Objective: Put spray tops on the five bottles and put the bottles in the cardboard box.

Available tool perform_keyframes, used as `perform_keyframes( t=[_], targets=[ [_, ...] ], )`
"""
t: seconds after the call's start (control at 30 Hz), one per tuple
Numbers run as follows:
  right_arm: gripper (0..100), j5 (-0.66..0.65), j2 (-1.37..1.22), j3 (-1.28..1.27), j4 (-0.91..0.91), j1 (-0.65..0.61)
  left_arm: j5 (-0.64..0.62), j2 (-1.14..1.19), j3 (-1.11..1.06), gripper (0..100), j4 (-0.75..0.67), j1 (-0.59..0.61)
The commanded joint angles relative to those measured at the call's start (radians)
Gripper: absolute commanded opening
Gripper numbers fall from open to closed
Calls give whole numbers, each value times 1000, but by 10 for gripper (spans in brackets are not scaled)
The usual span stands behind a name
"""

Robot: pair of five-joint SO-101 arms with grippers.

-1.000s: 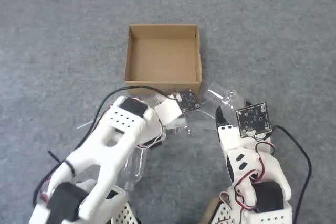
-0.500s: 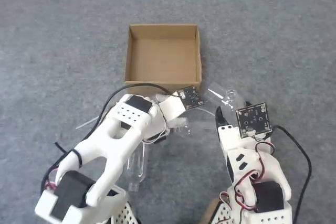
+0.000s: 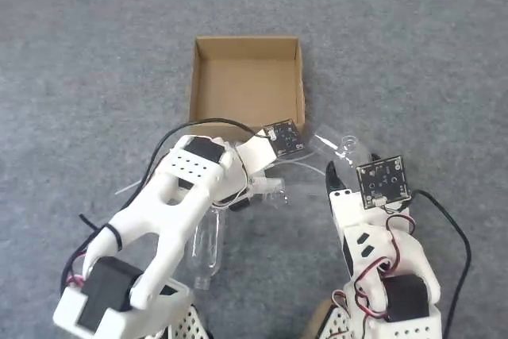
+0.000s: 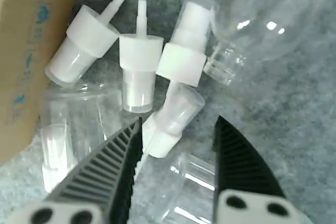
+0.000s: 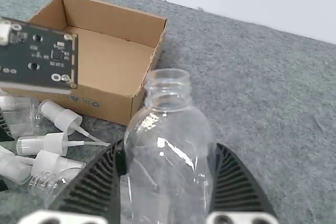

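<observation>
I'm hovering the left gripper (image 4: 177,121), jaws released, over loose spray tops (image 4: 139,61); the right gripper (image 5: 169,147) is grasping an uncapped clear bottle (image 5: 167,124).

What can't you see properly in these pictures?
1. High view: the left arm covers most of the spray tops and bottles, so they cannot be counted.
2. Right wrist view: the held bottle is cut off at its base by the picture's edge.
3. Left wrist view: the cardboard box is cut off by the edge, so its inside is hidden.
</observation>
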State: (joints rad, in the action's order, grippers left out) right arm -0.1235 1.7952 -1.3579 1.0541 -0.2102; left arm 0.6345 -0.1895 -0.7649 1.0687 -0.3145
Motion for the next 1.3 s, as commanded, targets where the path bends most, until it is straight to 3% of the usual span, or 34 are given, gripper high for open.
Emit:
perform_keyframes(
  t=[0.0,0.2,0.33,0.5,0.83,1.1,1.27],
  targets=[
    [76,9,19,15,-25,10,9,-6,4,205,-23,3],
    [76,9,19,14,-25,10,6,141,30,175,-51,-3],
    [76,9,19,14,-24,10,5,253,157,163,52,5],
    [76,9,19,14,-24,10,-26,305,203,163,66,3],
    [76,6,19,14,-24,10,-52,302,209,155,75,6],
    [76,6,19,15,-24,10,-103,133,318,217,279,34],
    [76,5,19,15,-24,10,-104,57,269,218,313,-15]
  ],
)
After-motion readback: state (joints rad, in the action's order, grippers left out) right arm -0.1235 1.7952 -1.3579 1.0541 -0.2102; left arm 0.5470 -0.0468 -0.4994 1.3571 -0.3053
